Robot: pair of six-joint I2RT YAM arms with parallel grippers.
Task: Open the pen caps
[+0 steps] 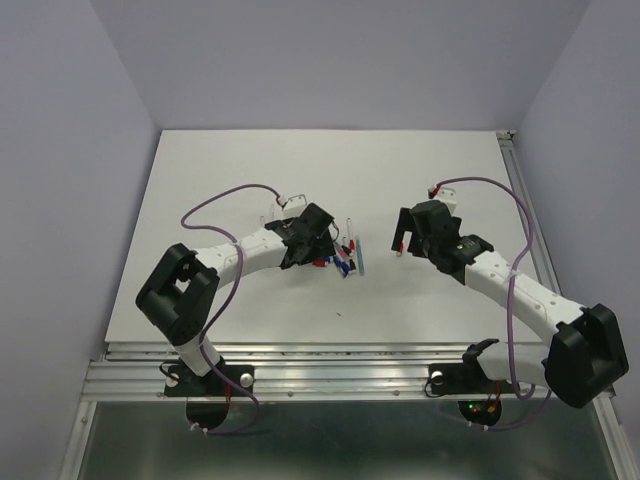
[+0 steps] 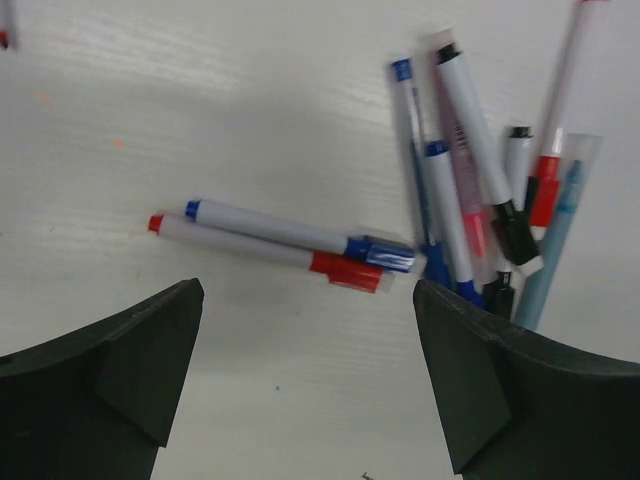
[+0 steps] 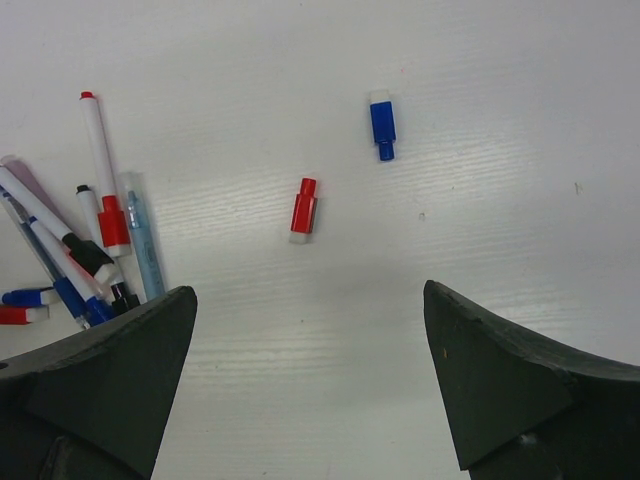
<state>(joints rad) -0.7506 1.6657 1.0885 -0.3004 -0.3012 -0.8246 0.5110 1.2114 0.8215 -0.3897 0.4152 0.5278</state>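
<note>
Around the middle of the table (image 1: 250, 160), the left gripper (image 2: 308, 295) is held low over the surface with its fingers (image 2: 120, 370) spread wide. Nothing is grasped or touched by them. Between their tips a pair of pens (image 2: 280, 240) is framed, one blue-ended and one red-ended, lying side by side and touching, both with caps on. They are set just apart from the rest, which probably marks them as the ones to be taken next, since a single barrel is more easily pinched where it lies alone.

Beside them, around the middle of the surface and well away from every edge, the heap of pens (image 2: 480, 200) is found, crossed over one another, with black, blue and red caps fitted (the exact count cannot be told).

The right gripper (image 3: 310, 292) is likewise held released and empty above bare surface. Beyond its fingertips a red cap (image 3: 303, 210) is seen, and farther off a blue cap (image 3: 381, 125), both off their pens, apart from each other and well clear of the heap. It is judged that they were put there so that finished parts are not mixed with capped pens
</note>
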